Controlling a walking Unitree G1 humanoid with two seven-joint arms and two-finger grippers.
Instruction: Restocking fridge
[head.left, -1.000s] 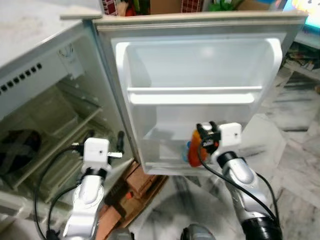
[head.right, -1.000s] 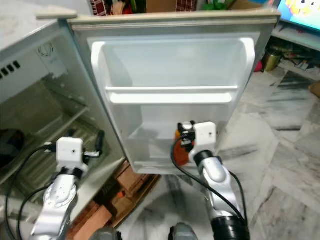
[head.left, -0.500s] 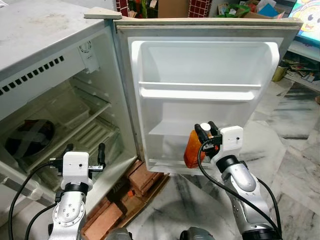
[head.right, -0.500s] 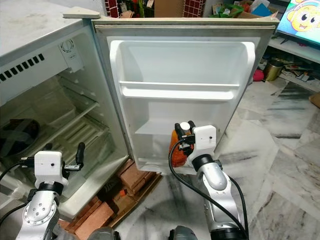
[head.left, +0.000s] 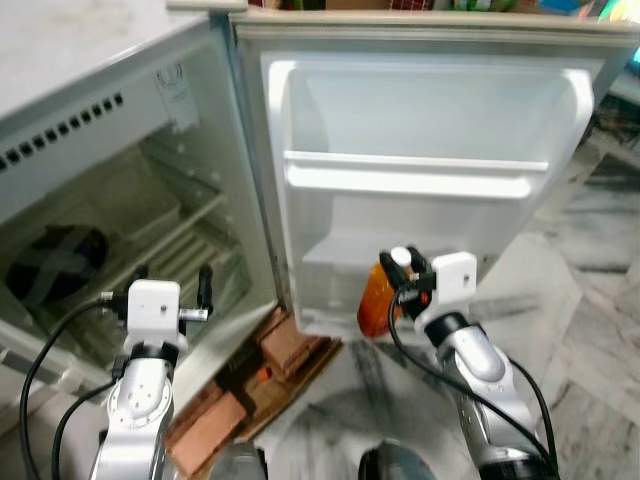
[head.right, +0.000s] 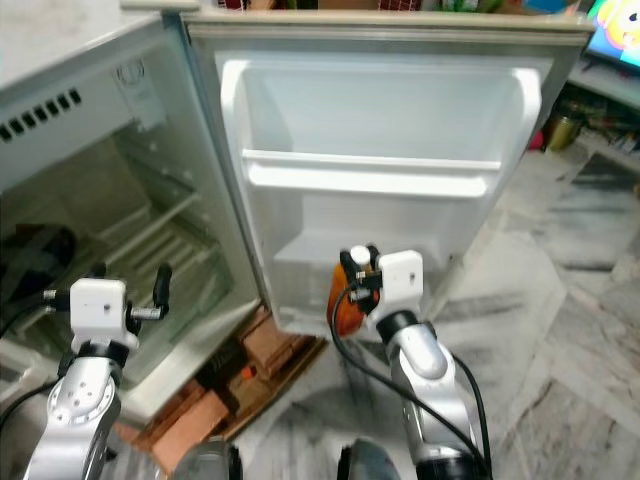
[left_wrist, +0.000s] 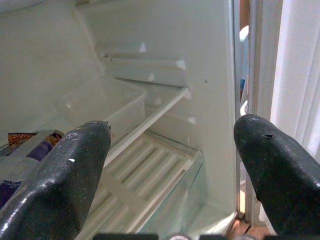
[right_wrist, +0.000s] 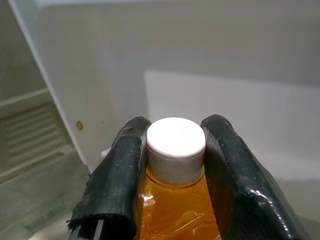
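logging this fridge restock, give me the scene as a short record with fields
fridge door: open, its upper shelf bare
right gripper: shut on the white cap of the orange bottle, held in front of the lower door shelf
left gripper: open, holding nothing, at the fridge opening
fridge interior: glass shelf, dark packet on the left
floor: bricks under the door, marble tiles

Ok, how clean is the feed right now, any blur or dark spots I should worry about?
Both eye views are softly blurred all over, edges of the fridge door smeared. The right wrist view is sharp on the bottle cap, held by the right gripper. The left wrist view is evenly lit, the left gripper fingers near and soft.
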